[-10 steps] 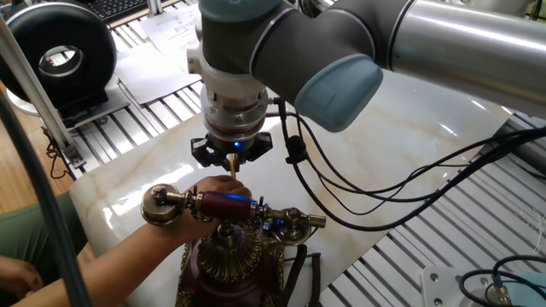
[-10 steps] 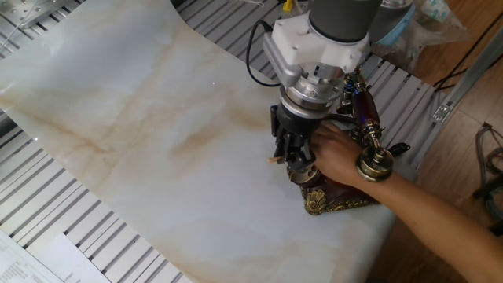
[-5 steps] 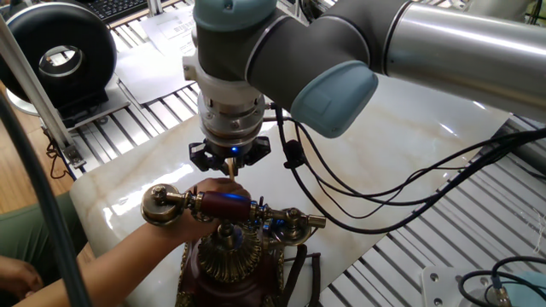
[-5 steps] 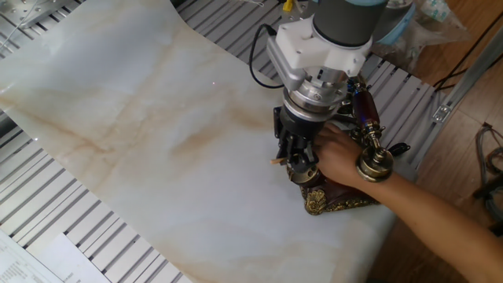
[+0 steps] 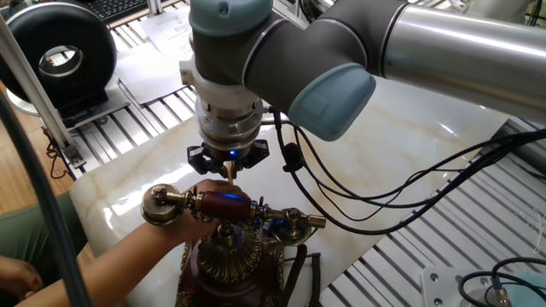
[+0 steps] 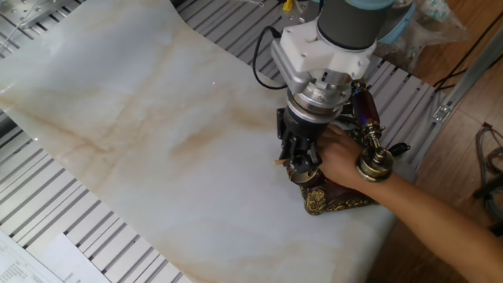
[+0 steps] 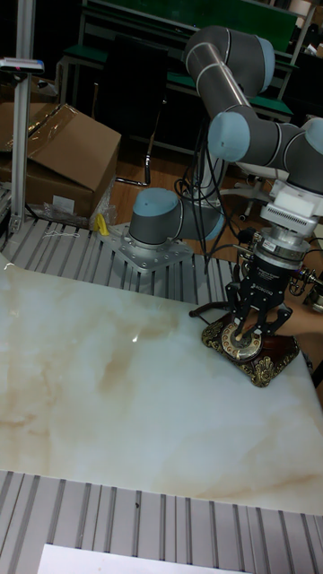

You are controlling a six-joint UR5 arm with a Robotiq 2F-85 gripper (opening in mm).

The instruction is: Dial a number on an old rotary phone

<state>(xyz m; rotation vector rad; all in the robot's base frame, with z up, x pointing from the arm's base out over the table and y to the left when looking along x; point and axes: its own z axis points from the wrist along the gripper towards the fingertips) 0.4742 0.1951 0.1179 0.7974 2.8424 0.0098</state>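
Observation:
The old rotary phone (image 5: 229,260) stands at the near corner of the marble table, maroon with brass trim, its handset (image 5: 223,205) resting across the cradle. My gripper (image 5: 229,162) points straight down over the dial, shut on a thin wooden stick (image 5: 230,170) whose tip reaches the dial. In the other fixed view the gripper (image 6: 299,159) covers most of the dial, beside the phone's base (image 6: 326,198). The tall fixed view shows the gripper (image 7: 247,330) directly on the brass dial of the phone (image 7: 269,357). A person's hand (image 6: 346,157) holds the phone steady.
The person's forearm (image 5: 128,256) reaches in from the near side. A black ring-shaped device (image 5: 55,55) and papers (image 5: 171,34) lie at the back left. Cables (image 5: 384,188) hang from the arm. The marble tabletop (image 6: 149,134) stretches left of the phone. A cardboard box (image 7: 54,161) sits off the table.
The gripper with the stick has shifted a little sideways over the dial, left in one fixed view. The phone and the person's hand stay where they were.

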